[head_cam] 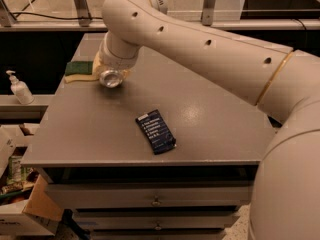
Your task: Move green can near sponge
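Camera view: the gripper (112, 74) hangs low over the counter's (215, 119) back-left corner, clamped on the green can (110, 78), whose silver end faces forward. The can sits just beside the sponge (78, 69). A blue wrapper (155, 131) lies near the front edge.

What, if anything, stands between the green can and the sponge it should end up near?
Nothing visible does. The green can, at the gripper over the far left of the table, is right beside the sponge. The blue wrapper lies well clear, nearer the front.
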### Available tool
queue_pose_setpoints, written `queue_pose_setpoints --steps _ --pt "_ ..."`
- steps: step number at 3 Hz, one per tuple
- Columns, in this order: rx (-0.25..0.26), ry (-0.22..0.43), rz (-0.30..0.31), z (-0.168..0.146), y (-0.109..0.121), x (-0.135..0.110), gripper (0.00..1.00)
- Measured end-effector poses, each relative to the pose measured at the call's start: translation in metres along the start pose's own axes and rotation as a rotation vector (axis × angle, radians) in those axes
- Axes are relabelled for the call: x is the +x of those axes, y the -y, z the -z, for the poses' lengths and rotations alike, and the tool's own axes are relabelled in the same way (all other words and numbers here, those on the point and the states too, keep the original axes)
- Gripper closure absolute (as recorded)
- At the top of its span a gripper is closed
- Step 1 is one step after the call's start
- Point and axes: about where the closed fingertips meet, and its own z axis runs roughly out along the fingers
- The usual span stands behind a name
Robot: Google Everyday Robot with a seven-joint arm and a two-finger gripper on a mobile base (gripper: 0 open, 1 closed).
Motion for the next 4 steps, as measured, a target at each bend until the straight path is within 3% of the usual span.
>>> queue_pose_setpoints --steps 1,2,4 --pt "-0.021 0.004 0.028 -0.0098 0.0049 -0.0059 1.00" --pt "-0.040 0.004 0.041 -0.0154 0.0054 -0.0088 0.82" --pt "-0.053 0.000 0.050 -0.0173 0.0059 -0.0090 0.36"
